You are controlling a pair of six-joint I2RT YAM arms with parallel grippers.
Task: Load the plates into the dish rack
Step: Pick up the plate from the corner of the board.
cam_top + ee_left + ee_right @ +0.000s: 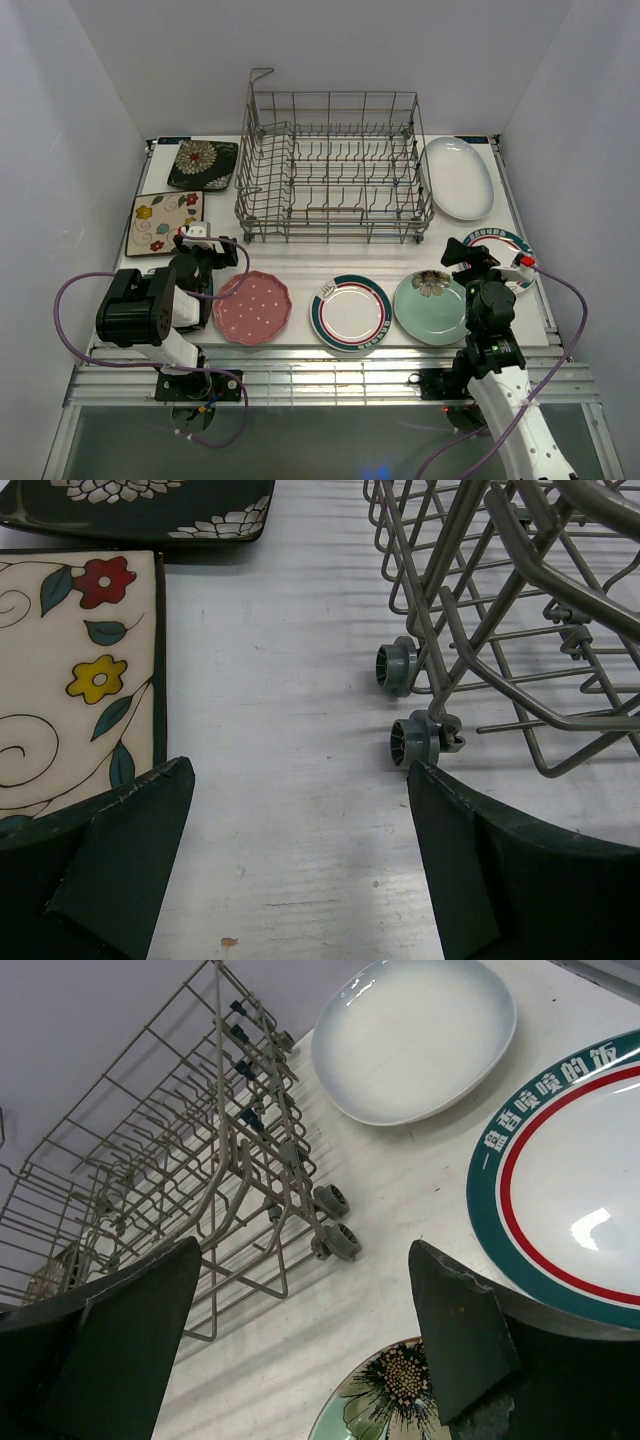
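Grey wire dish rack (330, 165) stands far-centre, with a bare strip of white table (300, 262) before the near-edge row: pink scalloped plate (251, 307), green-rimmed round plate (350, 312), mint floral plate (430, 306). Glossy white oval plate (458, 177) lies right of the rack, black floral square (203, 164) and cream floral square (165, 222) left. Both arms crouch low: left gripper (300, 775) and right gripper (305, 1250) have jaws spread, holding nothing.
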